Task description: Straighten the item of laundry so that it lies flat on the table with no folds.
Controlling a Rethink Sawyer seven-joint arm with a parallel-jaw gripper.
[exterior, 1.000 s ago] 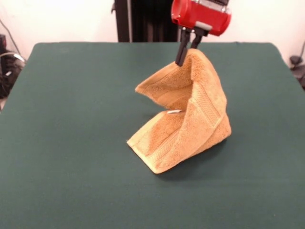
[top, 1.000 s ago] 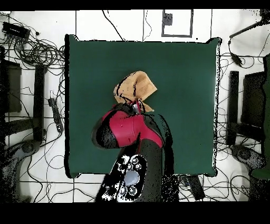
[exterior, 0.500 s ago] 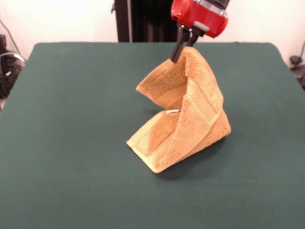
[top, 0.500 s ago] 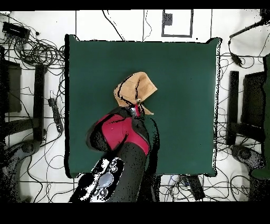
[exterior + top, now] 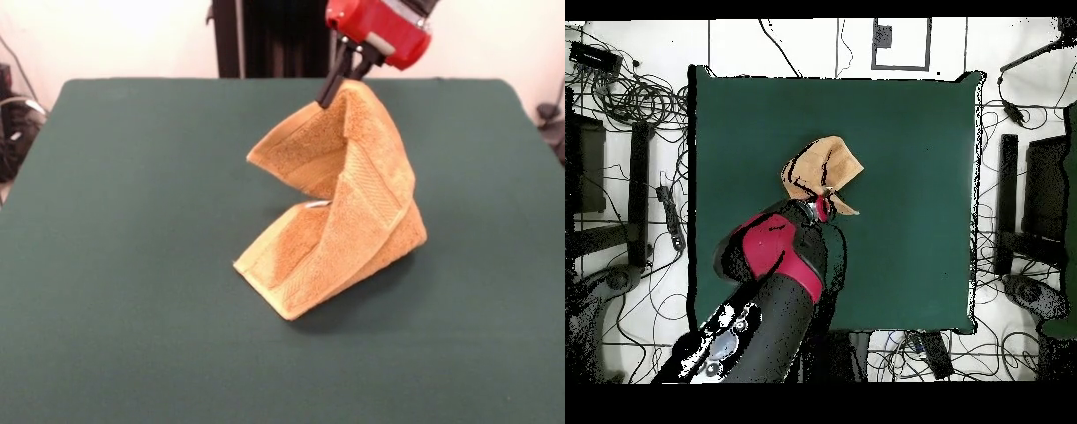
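Observation:
The mustard-tan towel hangs folded and twisted, its top corner lifted and its lower part resting on the dark green table near the middle. My gripper is shut on the towel's top corner, below the red wrist at the picture's top. In the overhead view the towel shows as a bunched tan patch at the table's middle, with my gripper at its near edge under the red and black arm.
Cables and black stands lie on the floor around the table's edges. The robot's black pedestal stands behind the table's far side. Open green cloth surrounds the towel on all sides.
My gripper has lifted the towel's corner a little higher and shifted slightly; the arm has swung to the left in the overhead view. The towel's lower part stays on the table.

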